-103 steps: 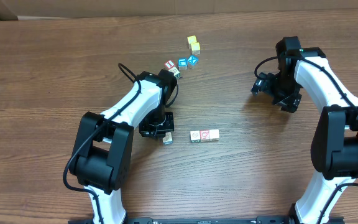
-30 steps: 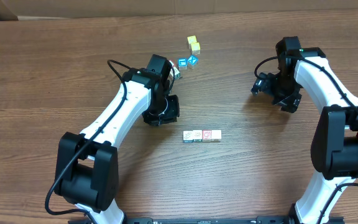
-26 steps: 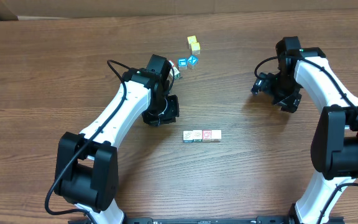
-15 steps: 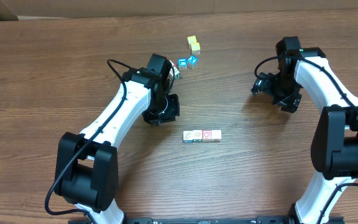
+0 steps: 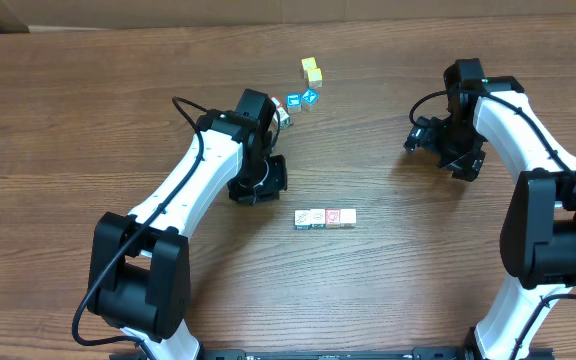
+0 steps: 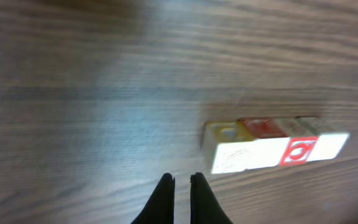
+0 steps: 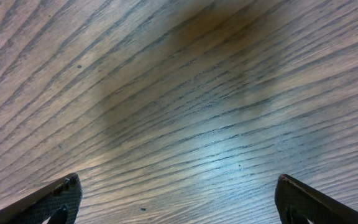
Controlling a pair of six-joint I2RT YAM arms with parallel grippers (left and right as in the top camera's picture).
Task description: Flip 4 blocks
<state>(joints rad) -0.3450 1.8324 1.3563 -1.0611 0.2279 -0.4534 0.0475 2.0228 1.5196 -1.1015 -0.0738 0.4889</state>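
Note:
Several pale alphabet blocks (image 5: 324,217) lie side by side in a short row at the table's middle. In the left wrist view the row of blocks (image 6: 272,146) shows whitish side faces, one with a red ring. My left gripper (image 5: 258,188) hangs left of and behind the row. In the left wrist view the left gripper (image 6: 181,180) is shut with nothing between its tips, short of the row's left end. Another pale block (image 5: 284,117) peeks out beside the left arm. My right gripper (image 5: 424,136) hovers at the right. The wrist view shows the right gripper (image 7: 176,186) open wide over bare wood.
Two blue-faced cubes (image 5: 300,99) and two yellow cubes (image 5: 312,70) sit behind the left arm near the table's far side. A cardboard wall (image 5: 268,12) runs along the back edge.
Since the earliest frame one more block has joined the row's left end, and the left gripper has let go and drawn back up and left. Over the last second it barely moves.

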